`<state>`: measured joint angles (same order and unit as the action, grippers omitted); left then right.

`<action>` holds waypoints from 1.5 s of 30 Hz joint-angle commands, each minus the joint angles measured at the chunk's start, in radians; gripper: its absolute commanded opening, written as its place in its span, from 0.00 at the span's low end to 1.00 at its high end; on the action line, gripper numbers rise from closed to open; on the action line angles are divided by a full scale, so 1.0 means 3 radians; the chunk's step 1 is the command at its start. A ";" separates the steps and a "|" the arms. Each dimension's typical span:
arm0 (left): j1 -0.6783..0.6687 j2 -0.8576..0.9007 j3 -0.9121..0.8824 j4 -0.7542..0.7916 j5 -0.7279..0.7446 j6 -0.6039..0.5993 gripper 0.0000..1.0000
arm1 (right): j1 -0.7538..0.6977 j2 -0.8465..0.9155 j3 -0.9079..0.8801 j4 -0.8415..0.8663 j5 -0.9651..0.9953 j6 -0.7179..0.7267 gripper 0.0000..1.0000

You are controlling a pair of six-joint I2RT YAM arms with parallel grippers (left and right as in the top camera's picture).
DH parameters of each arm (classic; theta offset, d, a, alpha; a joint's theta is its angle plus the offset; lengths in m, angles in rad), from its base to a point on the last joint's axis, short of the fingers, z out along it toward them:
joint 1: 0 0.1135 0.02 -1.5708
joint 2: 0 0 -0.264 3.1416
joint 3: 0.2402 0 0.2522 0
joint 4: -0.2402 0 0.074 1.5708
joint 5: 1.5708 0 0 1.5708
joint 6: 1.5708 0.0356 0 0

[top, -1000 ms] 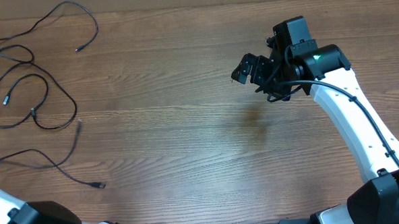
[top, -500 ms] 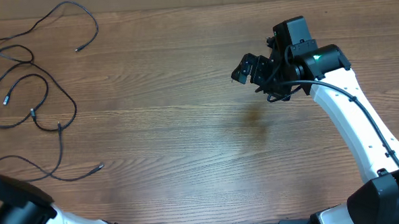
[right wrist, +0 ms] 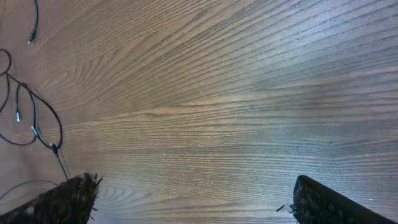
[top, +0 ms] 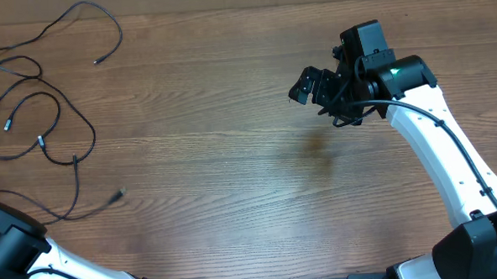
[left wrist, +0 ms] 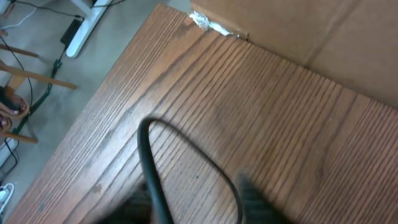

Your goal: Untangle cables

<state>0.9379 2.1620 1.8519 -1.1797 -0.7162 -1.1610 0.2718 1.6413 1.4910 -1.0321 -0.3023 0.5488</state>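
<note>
1. Cables (top: 41,142) lie in loose black loops with small plugs on the left side of the table (top: 232,157).
2. One loop (left wrist: 186,140) arcs just before my left gripper (left wrist: 196,202); the view is blurred, so I cannot tell its grip.
3. My right gripper (right wrist: 193,182) gapes wide, holding nothing, well apart from them.

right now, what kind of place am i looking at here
Probably a robot lab or workshop: a white robot arm works at a wooden table, loose black cables lie on it, and the bare floor beside it has stand legs and cords.
</note>
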 commanded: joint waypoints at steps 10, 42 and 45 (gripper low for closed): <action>-0.0038 -0.0225 0.0810 -0.0107 0.1059 0.0498 1.00 | 0.0004 -0.0015 0.0008 0.0039 0.0048 -0.0027 1.00; -0.0080 -0.0191 -0.0289 0.1330 0.2293 0.2528 0.80 | 0.0006 -0.0015 0.0008 -0.0027 0.0047 -0.0024 1.00; -0.0079 -0.0188 -0.0384 0.1484 0.2341 0.2846 0.80 | 0.0006 -0.0015 0.0008 -0.0001 0.0046 -0.0023 1.00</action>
<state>0.9176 2.1101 1.7733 -0.7597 -0.1085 -0.4866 0.2722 1.6413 1.4910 -1.0428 -0.2989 0.5488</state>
